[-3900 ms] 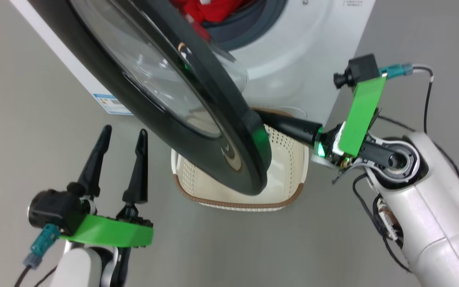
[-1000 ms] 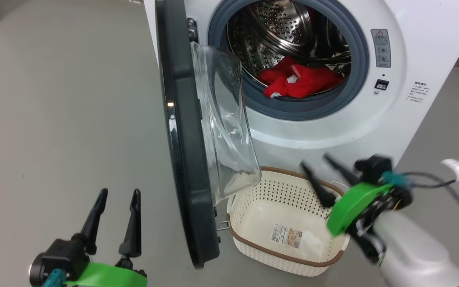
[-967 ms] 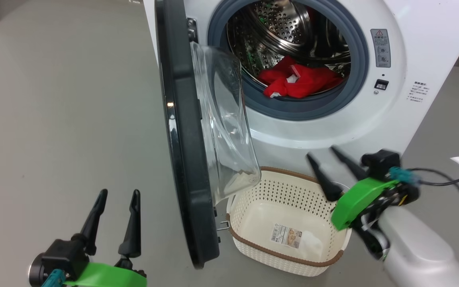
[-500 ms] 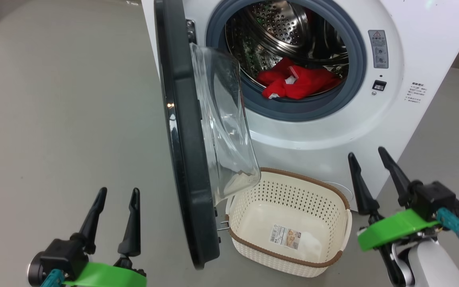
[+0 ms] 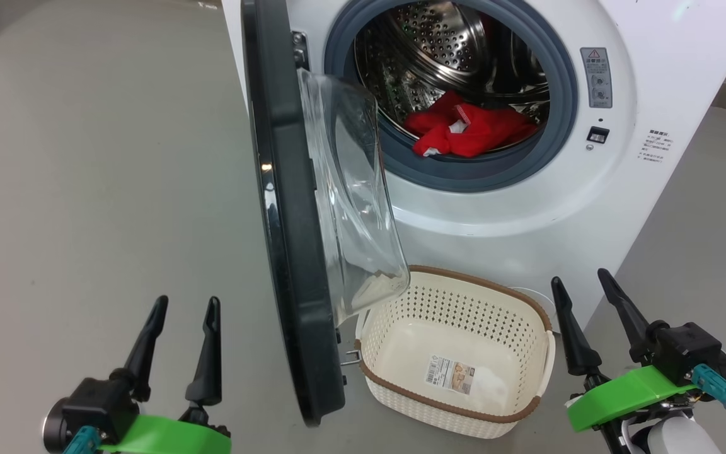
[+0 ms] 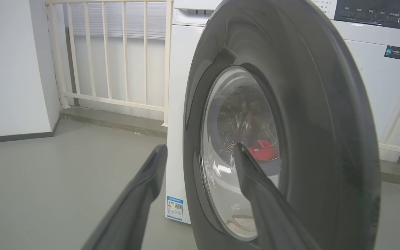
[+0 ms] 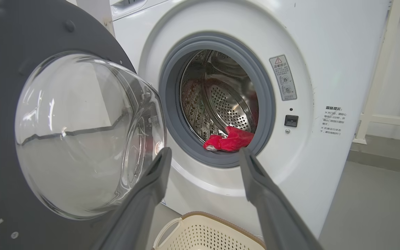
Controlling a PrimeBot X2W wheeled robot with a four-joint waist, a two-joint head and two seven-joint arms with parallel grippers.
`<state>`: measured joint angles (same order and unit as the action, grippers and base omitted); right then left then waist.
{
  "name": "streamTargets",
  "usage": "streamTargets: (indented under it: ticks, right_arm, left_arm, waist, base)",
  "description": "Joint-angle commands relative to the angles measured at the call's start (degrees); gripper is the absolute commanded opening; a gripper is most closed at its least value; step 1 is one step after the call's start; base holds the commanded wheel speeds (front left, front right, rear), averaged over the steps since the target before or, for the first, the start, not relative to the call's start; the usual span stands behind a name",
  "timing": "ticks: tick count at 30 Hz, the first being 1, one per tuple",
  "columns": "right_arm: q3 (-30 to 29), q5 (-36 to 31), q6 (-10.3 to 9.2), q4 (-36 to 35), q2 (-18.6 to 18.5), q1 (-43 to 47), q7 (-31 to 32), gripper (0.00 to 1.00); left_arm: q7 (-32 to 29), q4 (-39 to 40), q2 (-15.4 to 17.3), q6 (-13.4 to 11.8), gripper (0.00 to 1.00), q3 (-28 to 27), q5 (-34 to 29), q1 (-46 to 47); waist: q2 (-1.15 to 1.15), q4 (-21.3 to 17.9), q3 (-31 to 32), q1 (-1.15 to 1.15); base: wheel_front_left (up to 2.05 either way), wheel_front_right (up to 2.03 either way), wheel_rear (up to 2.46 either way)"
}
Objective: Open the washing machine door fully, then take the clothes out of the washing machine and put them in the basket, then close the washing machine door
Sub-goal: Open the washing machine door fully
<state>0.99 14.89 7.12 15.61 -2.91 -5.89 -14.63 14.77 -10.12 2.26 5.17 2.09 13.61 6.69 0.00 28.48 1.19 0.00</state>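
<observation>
door: washing machine door (image 5: pixel 287 221) swung wide, clears drum (image 5: pixel 438 44) mouth.
clothes: red clothes (image 5: pixel 470 129) at drum's front lip, reachable.
basket: cream basket (image 5: pixel 464 403) on floor (image 5: pixel 86 189) below mouth, short drop.
claws: left claw (image 5: pixel 187 301), right claw (image 5: pixel 578 277) spread, empty.

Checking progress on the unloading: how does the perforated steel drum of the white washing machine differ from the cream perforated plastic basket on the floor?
The drum is shiny metal; the basket is cream plastic with a brown rim. The drum holds the red clothes; the basket holds only a paper label. The drum opens forward, the basket upward. Both are perforated.
</observation>
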Motion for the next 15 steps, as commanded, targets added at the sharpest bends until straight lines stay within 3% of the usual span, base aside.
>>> streamTargets:
  ticks: [1,12,13,14,15]
  right_arm:
    - [1.8,0.7,0.36,-1.6,0.0,-1.1,-0.4,1.00]
    - [2.7,1.1,0.36,-1.1,0.0,-1.2,-0.4,1.00]
    - [2.8,1.1,0.36,-1.0,0.0,-1.2,-0.4,1.00]
    - [2.8,1.1,0.36,-0.9,0.0,-1.2,-0.4,1.00]
    - [2.9,1.2,0.36,-0.9,0.0,-1.2,-0.4,1.00]
  left_arm:
    - [0.2,1.2,0.6,0.3,1.00,-1.9,-0.5,0.5]
    - [0.2,2.2,0.6,-0.4,1.00,-2.7,-0.1,0.2]
    - [0.2,2.3,0.6,-0.3,0.71,-2.7,0.0,0.1]
    - [0.2,2.5,0.6,-0.2,0.29,-2.8,0.0,0.1]
    - [0.2,2.5,0.6,-0.1,0.00,-2.7,0.0,0.0]
  waist:
    - [0.00,0.0,0.0,0.00]
    - [0.00,0.1,0.3,0.00]
    - [0.00,0.0,0.4,0.00]
    - [0.00,0.0,0.4,0.00]
    - [0.00,0.0,0.4,0.00]
  base:
    - [0.00,0.00,0.00]
    - [0.00,0.00,0.00]
    - [0.00,0.00,0.00]
    - [0.00,0.00,0.00]
    - [0.00,0.00,0.00]
